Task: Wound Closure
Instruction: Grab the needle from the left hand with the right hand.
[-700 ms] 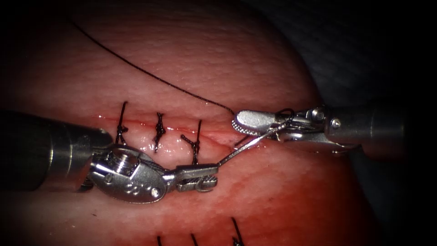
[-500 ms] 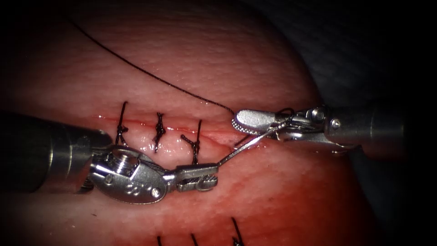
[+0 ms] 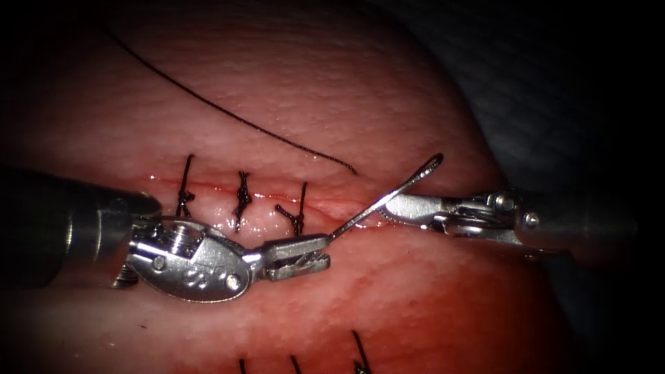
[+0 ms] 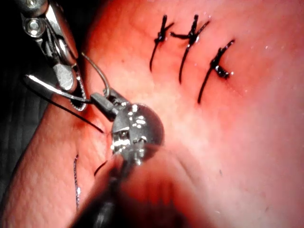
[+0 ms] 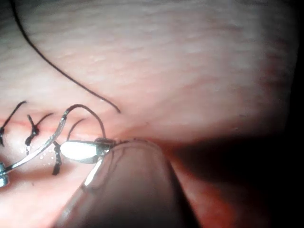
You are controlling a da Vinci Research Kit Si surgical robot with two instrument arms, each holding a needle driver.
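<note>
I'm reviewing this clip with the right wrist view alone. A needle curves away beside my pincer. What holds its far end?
Observer: The left pincer is shut on the needle near one end of its curve.
Operator: Does mine grip anything?
Observer: No. In the endoscope view the right pincer sits just right of the needle, jaws slightly apart, holding nothing.
Operator: Is it buried?
Observer: It looks clear of the tissue, slanting above the right end of the cut.
</note>
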